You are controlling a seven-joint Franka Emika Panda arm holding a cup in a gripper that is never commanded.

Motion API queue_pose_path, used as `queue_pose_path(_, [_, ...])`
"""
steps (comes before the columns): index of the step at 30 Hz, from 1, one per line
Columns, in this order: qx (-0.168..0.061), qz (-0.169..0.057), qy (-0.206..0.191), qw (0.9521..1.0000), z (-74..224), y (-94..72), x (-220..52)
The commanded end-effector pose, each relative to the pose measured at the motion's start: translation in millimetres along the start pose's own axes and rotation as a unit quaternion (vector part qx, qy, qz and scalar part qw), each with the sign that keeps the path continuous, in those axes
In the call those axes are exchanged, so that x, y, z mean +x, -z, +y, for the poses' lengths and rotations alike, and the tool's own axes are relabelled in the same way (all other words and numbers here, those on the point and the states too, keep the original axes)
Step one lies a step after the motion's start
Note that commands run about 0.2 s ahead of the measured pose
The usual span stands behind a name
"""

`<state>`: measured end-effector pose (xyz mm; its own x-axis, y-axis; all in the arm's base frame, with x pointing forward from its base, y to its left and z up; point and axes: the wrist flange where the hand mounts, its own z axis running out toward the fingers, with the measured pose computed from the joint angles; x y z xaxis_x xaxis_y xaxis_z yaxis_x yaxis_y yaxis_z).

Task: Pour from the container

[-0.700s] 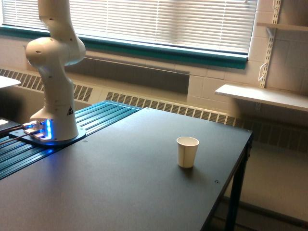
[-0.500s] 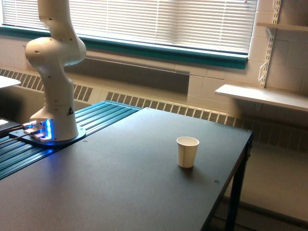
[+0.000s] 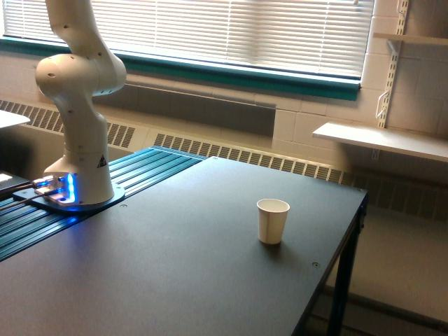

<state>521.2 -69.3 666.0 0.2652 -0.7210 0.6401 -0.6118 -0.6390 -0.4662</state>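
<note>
Filling most of the exterior view, the dark tabletop (image 3: 175,273) runs from the ribbed teal strip (image 3: 84,203) along its far-left edge toward the right edge, where a table leg drops to the floor. Behind it stand a window with closed blinds (image 3: 231,31), a long baseboard heater and white wall shelves (image 3: 381,140) at the exterior view's right. On the teal strip sits the white robot arm (image 3: 77,105), its base lit blue; only the base and lower links show, and the upper arm leaves the picture at the top edge.

The gripper is therefore out of view, so whether it is spread or pinching something cannot be told. The clear container is not visible either; presumably it rides with the gripper above the frame, which would put it well apart from anything on the tabletop, but the picture does not confirm this.

The smallest item is the cream-white paper cup (image 3: 272,220), upright and open-mouthed, nearer the right edge than the left, with bare tabletop all round it. It looks like the likely target for pouring.

As a judgement only: a small clear cup of loose bits would be light, fairly stiff yet smooth-walled, best held round its middle, and tipped slowly.
</note>
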Motion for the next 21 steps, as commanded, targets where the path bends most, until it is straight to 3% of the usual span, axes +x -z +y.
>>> queue_pose_path(1, [-0.084, -0.039, -0.037, 0.9951, 39, -23.2, -30])
queue_pose_path(6, [-0.138, -0.067, -0.066, 0.9859, 67, -36.9, -46])
queue_pose_path(13, [-0.158, -0.101, -0.093, 0.9779, 78, -59.8, -74])
queue_pose_path(16, [-0.157, -0.103, -0.093, 0.9777, 78, -63.0, -76])
queue_pose_path(21, [-0.183, -0.164, -0.096, 0.9647, 81, -94.6, -129])
